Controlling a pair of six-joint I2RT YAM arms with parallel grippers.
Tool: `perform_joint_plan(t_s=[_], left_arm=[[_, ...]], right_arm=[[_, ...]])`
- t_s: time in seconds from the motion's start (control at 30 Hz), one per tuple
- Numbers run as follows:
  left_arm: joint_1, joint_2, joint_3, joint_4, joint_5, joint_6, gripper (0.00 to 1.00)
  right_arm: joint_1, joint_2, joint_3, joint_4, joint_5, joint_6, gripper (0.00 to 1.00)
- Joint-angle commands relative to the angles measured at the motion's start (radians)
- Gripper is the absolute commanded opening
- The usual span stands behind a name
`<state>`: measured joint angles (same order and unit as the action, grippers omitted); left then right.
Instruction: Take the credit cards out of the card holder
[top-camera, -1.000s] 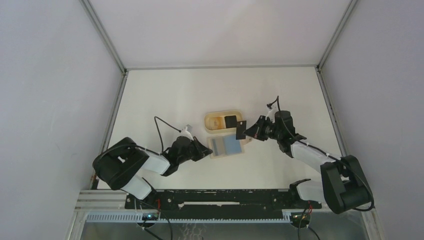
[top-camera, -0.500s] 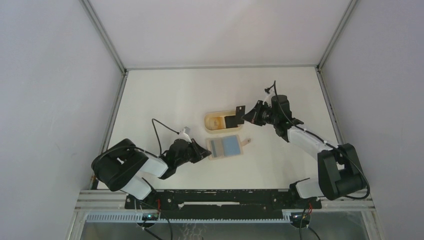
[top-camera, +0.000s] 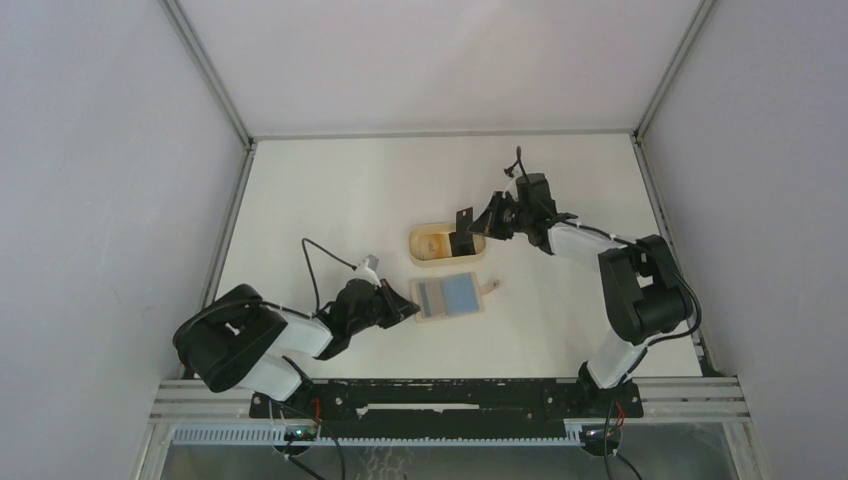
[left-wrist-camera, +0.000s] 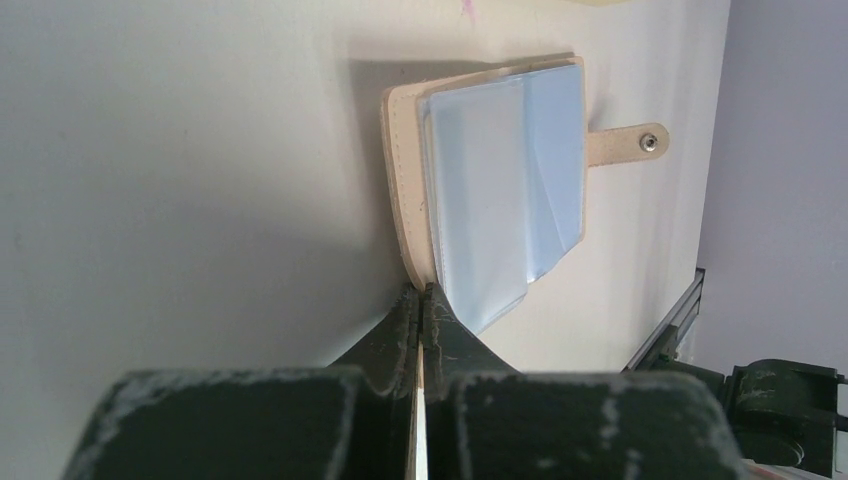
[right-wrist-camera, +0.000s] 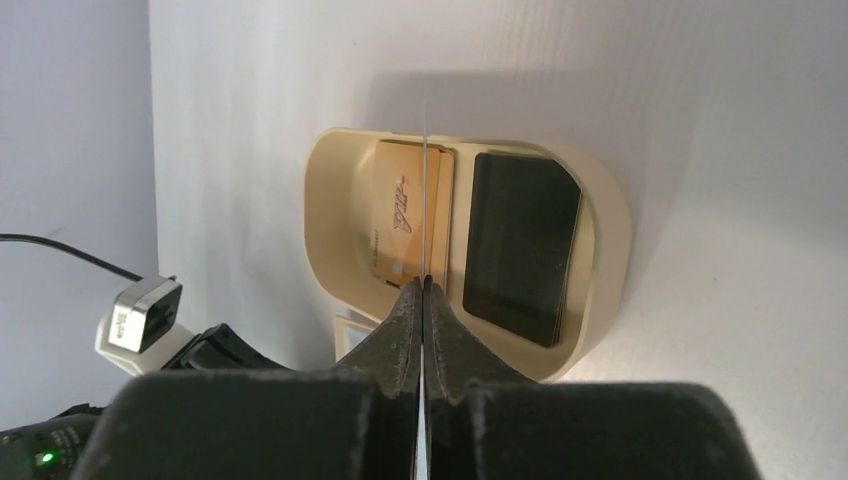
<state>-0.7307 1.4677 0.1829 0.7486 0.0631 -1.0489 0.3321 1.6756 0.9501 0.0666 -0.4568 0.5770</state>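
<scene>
Black rectangular credit card (top-camera: 462, 218): clamped edge-on in right pincer (right-wrist-camera: 424, 285), long axis projecting ahead, above oval beige tray (right-wrist-camera: 610, 200). Beige leather card holder (left-wrist-camera: 400, 190): open on tabletop (top-camera: 350, 200), nearest edge clamped in left pincer (left-wrist-camera: 421, 295).

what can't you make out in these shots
The held card: edge-on in the right wrist view, tiny in the top view; print unreadable.
The card holder: left wrist view, cloudy sleeves hide whether cards remain.
Its near corner: covered by the left hand.
The tan card in the tray: writing too small, partly behind the held card.
</scene>
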Motion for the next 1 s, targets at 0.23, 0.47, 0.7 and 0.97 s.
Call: perform_joint_plan(t_s=[0.23, 0.47, 0.7, 0.97], left_arm=[[0.000, -0.010, -0.004, -0.161, -0.013, 0.076, 0.00], [0.005, -0.052, 0.037, -0.272, 0.006, 0.139, 0.00], [0.007, -0.193, 0.231, -0.706, -0.018, 0.319, 0.00], [0.070, -0.242, 0.281, -0.850, 0.017, 0.278, 0.00]], right_arm=[[0.030, 0.105, 0.073, -0.025, -0.012, -0.040, 0.00], [0.023, 0.112, 0.079, -0.056, 0.000, -0.054, 0.00], [0.021, 0.081, 0.079, -0.104, 0.012, -0.072, 0.00], [0.022, 0.061, 0.070, -0.112, 0.012, -0.075, 0.13]])
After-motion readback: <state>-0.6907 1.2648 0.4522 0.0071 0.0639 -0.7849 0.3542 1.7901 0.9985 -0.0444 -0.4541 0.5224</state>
